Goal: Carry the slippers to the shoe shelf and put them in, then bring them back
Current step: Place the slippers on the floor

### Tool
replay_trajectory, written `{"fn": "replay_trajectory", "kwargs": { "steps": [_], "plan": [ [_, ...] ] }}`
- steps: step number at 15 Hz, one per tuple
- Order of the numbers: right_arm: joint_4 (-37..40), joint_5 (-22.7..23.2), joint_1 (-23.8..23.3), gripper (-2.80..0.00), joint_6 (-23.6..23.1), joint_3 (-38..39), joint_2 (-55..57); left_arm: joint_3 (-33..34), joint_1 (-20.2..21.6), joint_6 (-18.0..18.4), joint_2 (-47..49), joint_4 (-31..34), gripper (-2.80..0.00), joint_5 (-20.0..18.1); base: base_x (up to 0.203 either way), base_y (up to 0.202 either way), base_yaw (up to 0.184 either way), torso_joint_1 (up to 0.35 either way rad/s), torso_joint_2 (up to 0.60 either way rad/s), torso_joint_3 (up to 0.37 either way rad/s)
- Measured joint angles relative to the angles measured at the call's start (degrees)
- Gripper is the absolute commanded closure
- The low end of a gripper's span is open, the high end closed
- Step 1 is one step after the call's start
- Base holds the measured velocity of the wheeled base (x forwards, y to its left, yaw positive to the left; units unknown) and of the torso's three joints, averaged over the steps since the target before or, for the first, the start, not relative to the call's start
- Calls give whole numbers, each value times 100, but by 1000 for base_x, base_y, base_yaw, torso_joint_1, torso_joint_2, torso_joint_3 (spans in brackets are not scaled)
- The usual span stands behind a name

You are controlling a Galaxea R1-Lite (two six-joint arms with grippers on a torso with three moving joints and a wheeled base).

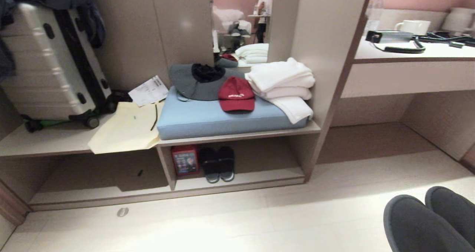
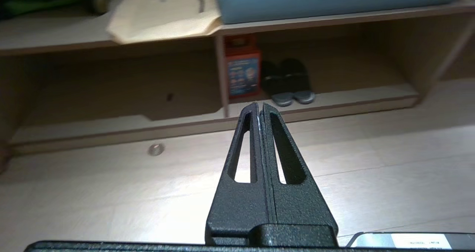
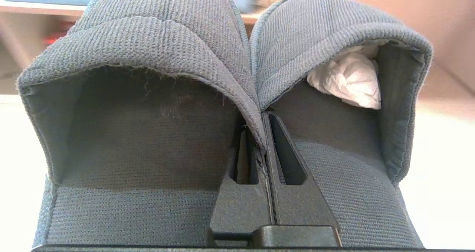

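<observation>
Right wrist view: right end effector (image 3: 264, 148) pinches the slippers (image 3: 237, 59) level above floor.

Pair of soft grey-blue knitted fabric slippers (image 3: 148, 40), side by side with inner edges pressed together, white crumpled paper in one opening, held above pale floor, well apart from low beige wood-laminate shoe shelf cubby (image 1: 259, 177) with vertical divider.

The right gripper (image 3: 264, 133) has its jaws closed on the inner edges of the slippers (image 3: 156, 107), side by side; crumpled white paper (image 3: 347, 77) sits inside one.
</observation>
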Motion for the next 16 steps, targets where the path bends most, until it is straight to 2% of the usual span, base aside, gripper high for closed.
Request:
{"fn": "replay_trajectory", "kwargs": {
  "steps": [16],
  "plan": [
    [2, 8, 0, 0, -2, 0, 0, 0, -2, -4, 0, 0, 0, 1, 1, 8, -176, 3, 3, 2]
  ]
}}
